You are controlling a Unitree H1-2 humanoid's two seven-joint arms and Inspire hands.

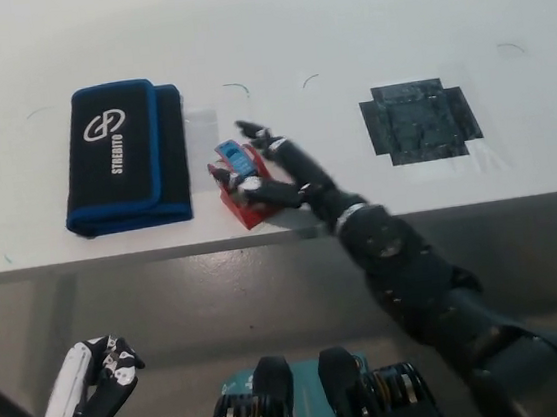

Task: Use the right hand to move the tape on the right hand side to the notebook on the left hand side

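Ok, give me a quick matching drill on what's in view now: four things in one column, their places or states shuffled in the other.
Things:
1. tape dispenser
2. notebook
3. left hand
4. black tape patch

Places or states:
A. below the table edge, resting
B. far left on the table, black with blue trim
C. by the right hand, near the front edge
D. stuck flat on the table's right side

Pairs: 1-C, 2-B, 3-A, 4-D

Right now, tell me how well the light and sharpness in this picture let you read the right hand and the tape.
Head view: even, soft light on the white table, faint shadows only. The black right hand is crisp against it, open over the red and blue tape, which it partly hides. The notebook logo reads sharply. The white left hand rests low at left, dimmer.
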